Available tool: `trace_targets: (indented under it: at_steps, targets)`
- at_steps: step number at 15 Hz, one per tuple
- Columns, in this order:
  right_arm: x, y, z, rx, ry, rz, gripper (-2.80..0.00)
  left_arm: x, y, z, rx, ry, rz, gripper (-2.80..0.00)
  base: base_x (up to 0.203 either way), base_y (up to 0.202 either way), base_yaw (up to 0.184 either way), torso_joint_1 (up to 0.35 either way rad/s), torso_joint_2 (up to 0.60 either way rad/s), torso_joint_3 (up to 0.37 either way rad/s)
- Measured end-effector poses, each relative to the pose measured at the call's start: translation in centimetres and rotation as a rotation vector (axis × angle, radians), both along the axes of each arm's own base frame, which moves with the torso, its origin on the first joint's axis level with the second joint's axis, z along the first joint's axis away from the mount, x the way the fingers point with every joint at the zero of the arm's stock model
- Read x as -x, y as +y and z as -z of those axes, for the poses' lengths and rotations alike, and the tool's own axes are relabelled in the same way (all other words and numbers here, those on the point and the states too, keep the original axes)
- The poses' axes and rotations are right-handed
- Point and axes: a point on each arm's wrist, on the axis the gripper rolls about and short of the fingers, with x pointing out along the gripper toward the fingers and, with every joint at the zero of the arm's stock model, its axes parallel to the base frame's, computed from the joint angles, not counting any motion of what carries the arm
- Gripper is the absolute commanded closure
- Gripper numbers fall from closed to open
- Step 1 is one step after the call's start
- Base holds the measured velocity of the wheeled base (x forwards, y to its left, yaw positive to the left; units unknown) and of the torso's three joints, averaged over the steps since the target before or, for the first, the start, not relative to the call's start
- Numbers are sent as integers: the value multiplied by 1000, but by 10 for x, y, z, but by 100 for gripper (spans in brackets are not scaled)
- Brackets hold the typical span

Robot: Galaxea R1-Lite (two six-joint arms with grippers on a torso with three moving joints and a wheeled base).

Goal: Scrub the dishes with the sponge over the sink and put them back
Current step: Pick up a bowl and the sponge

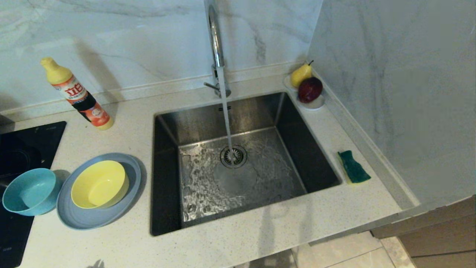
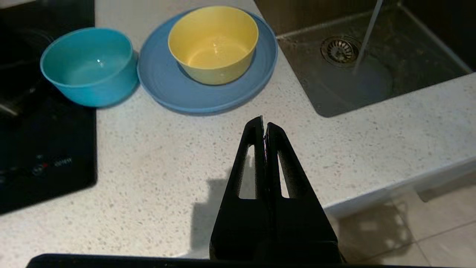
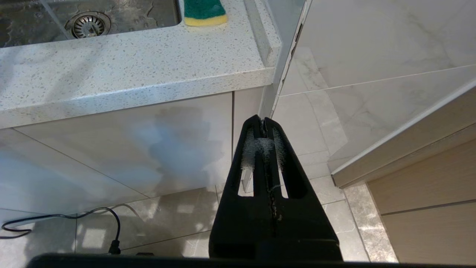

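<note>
L gripper [image 2: 264, 124] is hanging over the countertop [image 2: 156, 156] near its front edge, jaws pressed together w/ nothing between them. Just ahead of its tips the grey-blue plate [image 2: 174, 89] is lying flat, w/ the yellow bowl [image 2: 213, 42] sitting upright on it, mouth up. The teal-blue bowl [image 2: 89, 67] is standing upright ahead & to one side of the tips, on the plate's far side from the sink, resting partly on the black cooktop [image 2: 44, 149], its rim right beside the plate's edge. On the other side of the tips the sink [image 2: 372, 93] is showing, water running down beside the drain strainer [image 2: 339, 49].

R gripper [image 3: 264, 123] is hanging below counter level, in front of the cabinet face & over the floor tiles [image 3: 319, 141], jaws likewise pressed together, empty, w/ whitish fuzz on the inner pads. The sponge [image 3: 203, 10] is lying well ahead of & above its tips, on the counter just beside the sink's edge, green face up.

Head view alone is showing the sponge's [image 1: 353, 166] lie: long axis running roughly front-to-back along the sink's right edge, slightly angled. It alone is also showing the gooseneck faucet [image 1: 215, 41], detergent bottle [image 1: 76, 95] & the small white dish [image 1: 314, 104] w/ a pear [image 1: 300, 74] & a dark red apple [image 1: 309, 89] at the back corner. Neither gripper is showing there. Only R wrist view is showing a black cable [image 3: 67, 219] on the floor.
</note>
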Motion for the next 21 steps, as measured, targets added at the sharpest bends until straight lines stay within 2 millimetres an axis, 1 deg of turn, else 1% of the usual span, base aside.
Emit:
trace_targets:
  at_steps: [3,14,18,20,21]
  targets:
    - [0,0,0,-1,0,0,0,0,0,0,49,1,-2,0,0,0,0,0,0,0]
    - [0,0,1,11,6,5,0,0,0,0,50,1,-2,0,0,0,0,0,0,0]
    - [0,0,0,46,6,4,0,0,0,0,50,1,-2,0,0,0,0,0,0,0]
    - [4,0,-10,56,-18,10,0,0,0,0,50,2,-2,0,0,0,0,0,0,0]
    - [10,0,-25,56,-63,10,0,0,0,0,50,1,-2,0,0,0,0,0,0,0]
